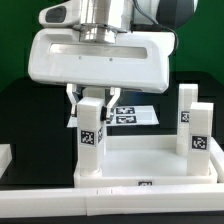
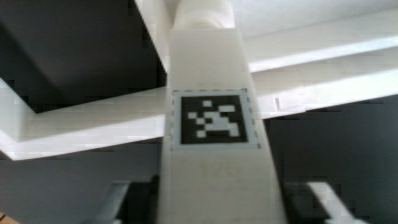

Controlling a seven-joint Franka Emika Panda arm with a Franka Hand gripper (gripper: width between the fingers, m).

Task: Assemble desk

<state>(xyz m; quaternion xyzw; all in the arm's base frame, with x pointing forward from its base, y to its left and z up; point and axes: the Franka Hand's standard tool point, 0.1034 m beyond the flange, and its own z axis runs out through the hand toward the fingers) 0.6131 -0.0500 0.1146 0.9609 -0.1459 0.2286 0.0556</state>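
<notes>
Four legs upright: one in the gripper's grasp, one behind it, two more standing on the panel's right side in the exterior view, one nearer, one farther.
Tags: black-and-white marker squares on every leg, no readable lettering anywhere.
Gripper: fingers partly closed, clamped on the held leg near its top; wrist view shows the fingers flanking that leg.
Held leg: upright over the panel's left near corner.
Panel: white, raised rim, flat on the black table.
Right legs: standing, untouched.
Marker board: flat behind the panel.
</notes>
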